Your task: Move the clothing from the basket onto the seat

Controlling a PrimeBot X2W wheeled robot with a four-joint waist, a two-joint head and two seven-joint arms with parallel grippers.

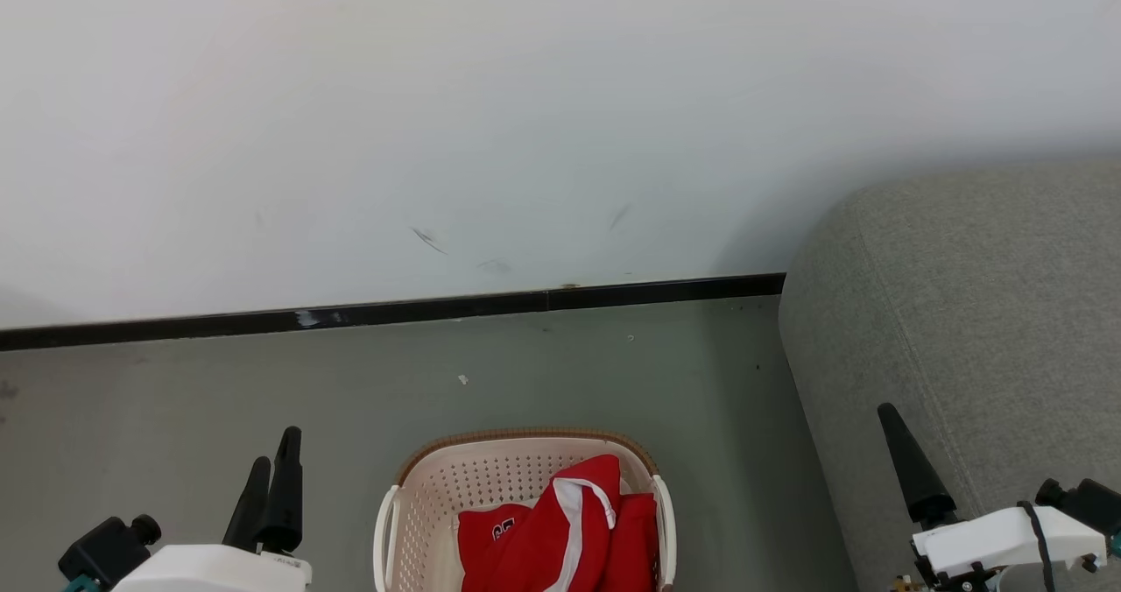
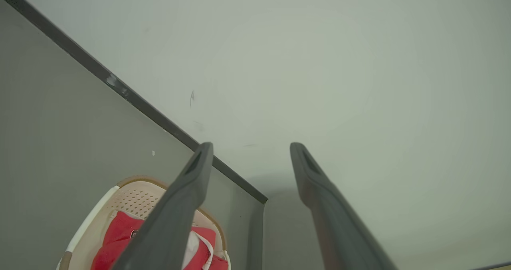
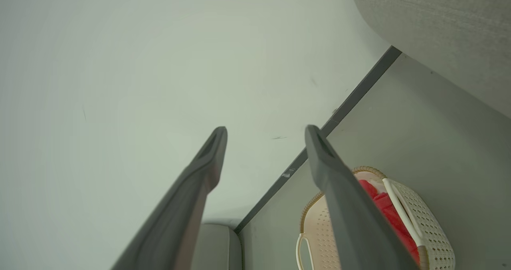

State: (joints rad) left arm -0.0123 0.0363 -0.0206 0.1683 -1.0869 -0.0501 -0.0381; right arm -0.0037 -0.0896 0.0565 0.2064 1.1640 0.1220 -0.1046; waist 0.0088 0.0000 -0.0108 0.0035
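The cream basket with a brown rim stands on the floor at the bottom centre of the head view. Red clothing with white trim and dark numerals lies piled inside it. The grey seat rises to the right of the basket. My left gripper hangs open to the left of the basket, holding nothing. Its wrist view shows the left gripper with jaws wide apart and the basket and clothing below. My right gripper is open and empty beside the seat, with the basket and clothing past one finger.
A white wall with a black baseboard runs behind the basket. Grey-green floor stretches between the wall and the basket and to its left. The seat's side stands close to the basket's right rim.
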